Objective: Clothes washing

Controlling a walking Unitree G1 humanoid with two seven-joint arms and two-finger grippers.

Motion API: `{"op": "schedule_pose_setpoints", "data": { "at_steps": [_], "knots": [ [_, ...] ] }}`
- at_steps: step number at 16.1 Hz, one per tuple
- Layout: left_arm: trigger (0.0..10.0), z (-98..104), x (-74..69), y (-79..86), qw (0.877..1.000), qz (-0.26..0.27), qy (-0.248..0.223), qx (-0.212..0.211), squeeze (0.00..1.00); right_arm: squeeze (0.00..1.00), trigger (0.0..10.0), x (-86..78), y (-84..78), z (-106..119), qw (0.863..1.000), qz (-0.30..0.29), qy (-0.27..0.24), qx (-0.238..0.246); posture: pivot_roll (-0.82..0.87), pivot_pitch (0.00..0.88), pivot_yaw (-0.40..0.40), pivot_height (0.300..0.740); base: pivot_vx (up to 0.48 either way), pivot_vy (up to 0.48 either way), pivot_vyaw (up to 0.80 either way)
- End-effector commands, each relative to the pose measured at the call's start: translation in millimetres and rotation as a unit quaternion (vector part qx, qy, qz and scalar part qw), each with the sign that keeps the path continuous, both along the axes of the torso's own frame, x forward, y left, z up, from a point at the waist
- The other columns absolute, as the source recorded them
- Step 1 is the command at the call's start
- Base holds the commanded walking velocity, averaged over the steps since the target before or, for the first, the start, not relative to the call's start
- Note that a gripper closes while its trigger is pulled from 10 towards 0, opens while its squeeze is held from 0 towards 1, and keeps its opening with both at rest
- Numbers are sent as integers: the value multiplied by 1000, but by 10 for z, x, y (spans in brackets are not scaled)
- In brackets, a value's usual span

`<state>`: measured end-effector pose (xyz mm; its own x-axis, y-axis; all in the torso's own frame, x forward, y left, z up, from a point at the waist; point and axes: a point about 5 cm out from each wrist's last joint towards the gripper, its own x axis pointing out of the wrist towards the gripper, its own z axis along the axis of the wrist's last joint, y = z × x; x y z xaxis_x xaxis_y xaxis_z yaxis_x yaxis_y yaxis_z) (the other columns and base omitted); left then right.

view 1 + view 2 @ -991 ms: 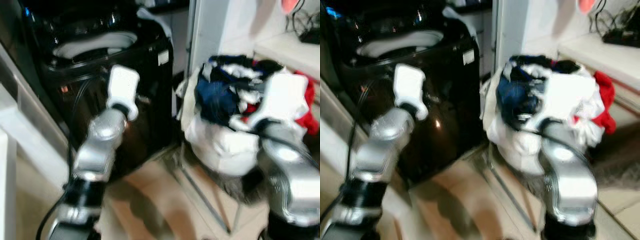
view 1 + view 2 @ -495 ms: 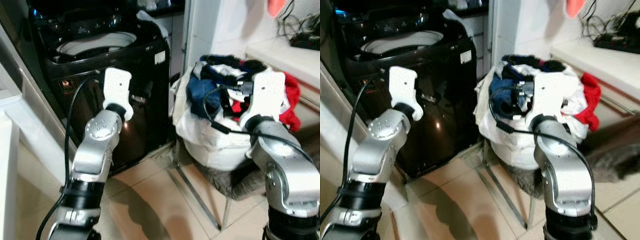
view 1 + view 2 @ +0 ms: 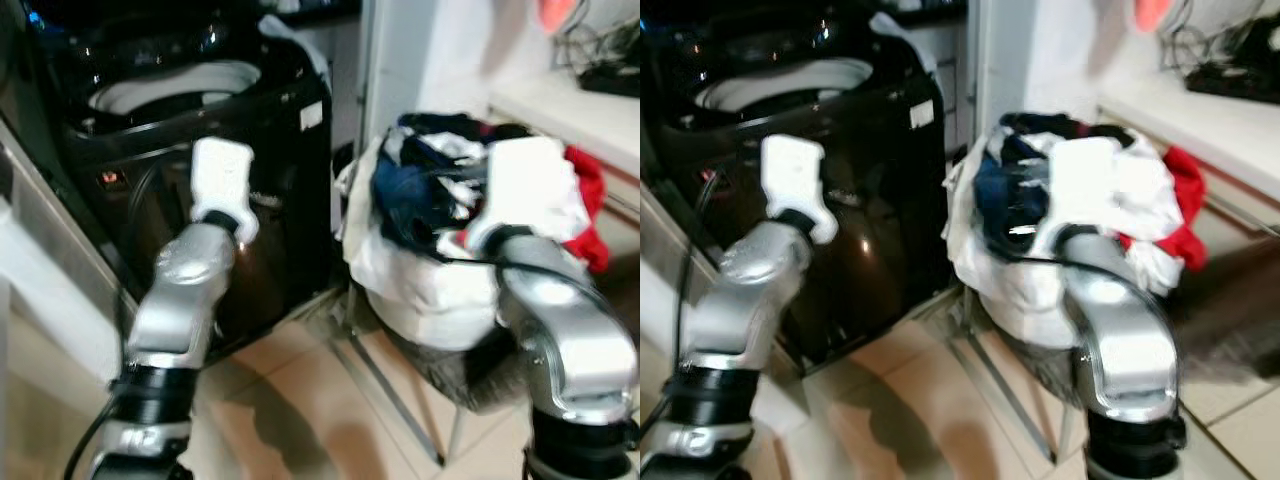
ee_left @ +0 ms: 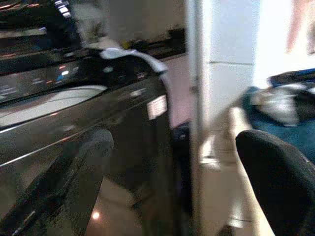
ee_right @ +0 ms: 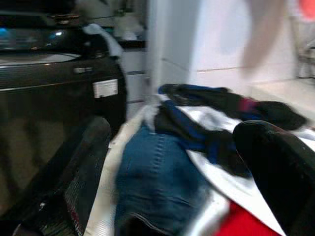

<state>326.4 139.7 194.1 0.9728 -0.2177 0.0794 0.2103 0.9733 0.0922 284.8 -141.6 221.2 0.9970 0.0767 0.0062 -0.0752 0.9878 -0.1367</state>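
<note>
Both arms have stayed raised since the earlier frames while the whole scene has slid and blurred a little — a shift of the head camera, with washer and laundry holding their places relative to each other.

Largest in view, the black top-loading washing machine [image 3: 200, 130] stands on the robot's left, its lid up and the pale drum ring [image 3: 170, 88] visible; a white cloth [image 3: 290, 40] drapes over its back corner. Just beside it, past a white wall edge [image 3: 395, 60], a heap of clothes [image 3: 440, 200] — blue denim, white, dark and red pieces — sits piled on a soft grey seat with thin metal legs [image 3: 385, 385] over the tiled floor [image 3: 300, 400]. To the right a white table [image 3: 570, 110] carries dark cables.

Left tool [image 4: 172, 182] is held up in front of the washer's glossy front panel, its two black fingers [image 4: 275, 172] spread wide apart and holding nothing. Right tool [image 5: 172, 172] hovers just above the near side of the clothes, denim directly between its fingers [image 5: 275, 162], which are likewise wide apart and empty; whether they touch the cloth cannot be told.
</note>
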Motion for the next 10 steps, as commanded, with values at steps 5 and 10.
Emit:
{"op": "schedule_pose_setpoints", "data": {
  "at_steps": [5,10],
  "knots": [
    [10000,23,-26,-34,1000,-9,-3,2,0,0,10000,4,-85,-8,1000,-16,-2,18,-31,0,37,740,307,0,0],
    [10000,6,-28,-71,1000,-14,2,-2,0,0,10000,3,-105,11,1000,-21,-8,15,-43,0,42,740,306,0,0]
  ]
}}
